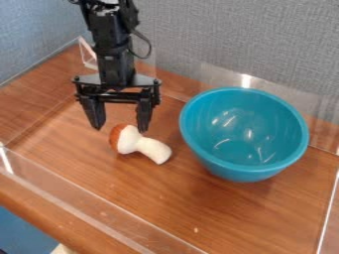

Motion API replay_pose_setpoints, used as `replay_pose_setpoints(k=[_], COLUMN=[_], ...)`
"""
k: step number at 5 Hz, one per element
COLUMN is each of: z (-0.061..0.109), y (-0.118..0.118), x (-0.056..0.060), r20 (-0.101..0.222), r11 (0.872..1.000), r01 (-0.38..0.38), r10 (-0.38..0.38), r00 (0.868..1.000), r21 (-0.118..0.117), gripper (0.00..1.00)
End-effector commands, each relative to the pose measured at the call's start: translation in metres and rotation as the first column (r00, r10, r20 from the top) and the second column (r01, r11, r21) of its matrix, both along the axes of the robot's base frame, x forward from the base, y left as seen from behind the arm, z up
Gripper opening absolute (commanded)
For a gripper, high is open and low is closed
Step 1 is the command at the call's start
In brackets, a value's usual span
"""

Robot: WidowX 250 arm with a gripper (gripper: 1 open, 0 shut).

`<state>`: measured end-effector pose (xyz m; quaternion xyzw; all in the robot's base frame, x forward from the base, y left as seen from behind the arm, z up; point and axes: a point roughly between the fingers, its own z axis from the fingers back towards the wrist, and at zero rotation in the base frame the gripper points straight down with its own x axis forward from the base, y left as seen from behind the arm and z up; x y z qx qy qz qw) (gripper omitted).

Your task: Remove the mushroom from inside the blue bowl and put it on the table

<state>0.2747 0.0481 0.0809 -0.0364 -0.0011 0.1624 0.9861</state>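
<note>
The mushroom [139,145] lies on its side on the table [79,189], orange-red cap toward the left, cream stem pointing right and toward the front. It is outside the blue bowl [245,134], a short way to the bowl's left. The bowl's glossy inside holds nothing. My black gripper [118,118] hangs pointing down just behind and above the cap, open, its two fingers spread wide with nothing between them. It does not touch the mushroom.
Low clear acrylic walls [40,169] edge the tabletop at the front, left and back. A grey textured wall stands behind. Bare wood lies in front of the mushroom and bowl.
</note>
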Motion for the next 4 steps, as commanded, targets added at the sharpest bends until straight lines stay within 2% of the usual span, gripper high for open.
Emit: replay_pose_setpoints(k=[1,3,4], z=[0.032,0.077,0.055], y=[-0.001,-0.018,-0.026], x=[0.006,0.02,0.025], r20=[0.088,0.101,0.055], r11=[0.998,0.998,0.99], r01=[0.053,0.061,0.138], r10=[-0.055,-0.064,-0.139], r00=[0.995,0.993,0.989], r21=[0.021,0.032,0.033], gripper=[1.0,1.0,1.0])
